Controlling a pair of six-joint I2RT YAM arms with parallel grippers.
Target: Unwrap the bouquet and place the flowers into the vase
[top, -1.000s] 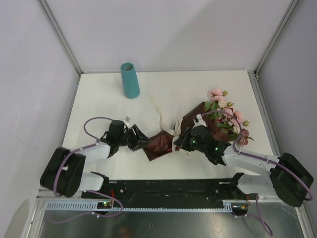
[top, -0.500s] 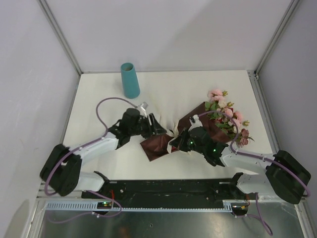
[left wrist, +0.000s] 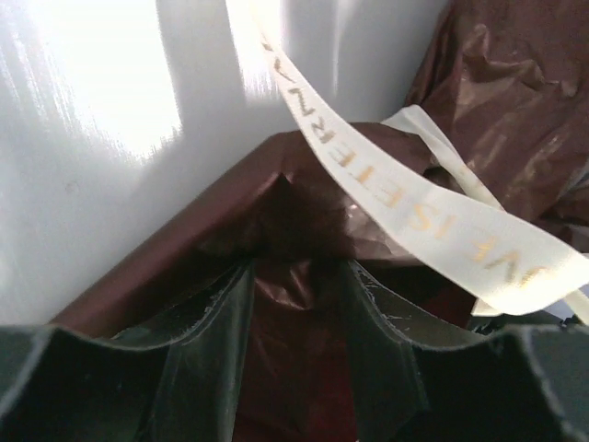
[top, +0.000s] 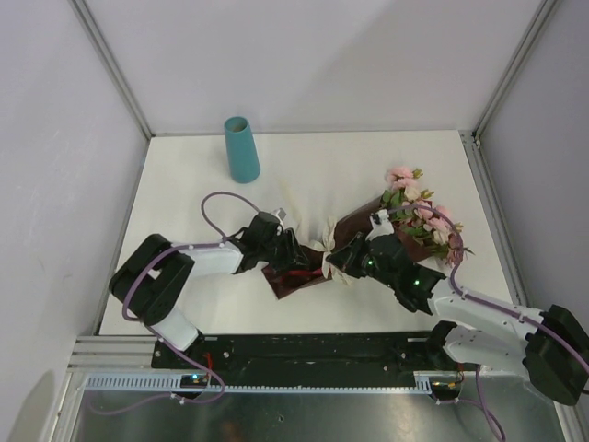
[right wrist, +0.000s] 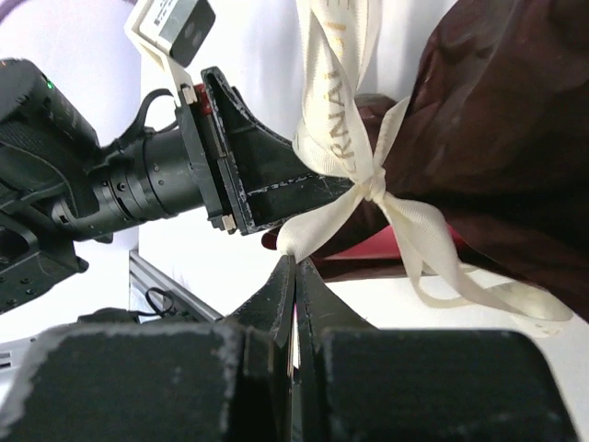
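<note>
The right fingers (right wrist: pixel 272 302) are pressed together, and the tail of the cream ribbon (right wrist: pixel 339 152) is pinched at their tips, just below the bow's knot. That knot sits against the dark red wrapping paper (right wrist: pixel 497 138), which fills the right of the right wrist view.

The left fingers (left wrist: pixel 210 343) stand apart, one on each side of a raised fold at the narrow stem end of the wrapping. Crinkled paper fills the gap between them. From this close I cannot tell whether they are pressing on it or only straddling it. A band of the ribbon, printed in gold letters, crosses the paper just beyond them. In the right wrist view the two sets of fingers are close together, with the left ones pointing in at the knot from the far side.

From above, the bouquet (top: pixel 355 224) lies on its side on the white worktop (top: pixel 322 166), slanting from its narrow end near the middle up toward the right. The ribbon is tied round its waist, between the two arms. The flowers (top: pixel 419 214), pink and cream blooms with green leaves, spill from the wide mouth of the wrap at the right.

The vase (top: pixel 242 152) stands upright near the far left corner, well apart from the bouquet and both arms.
</note>
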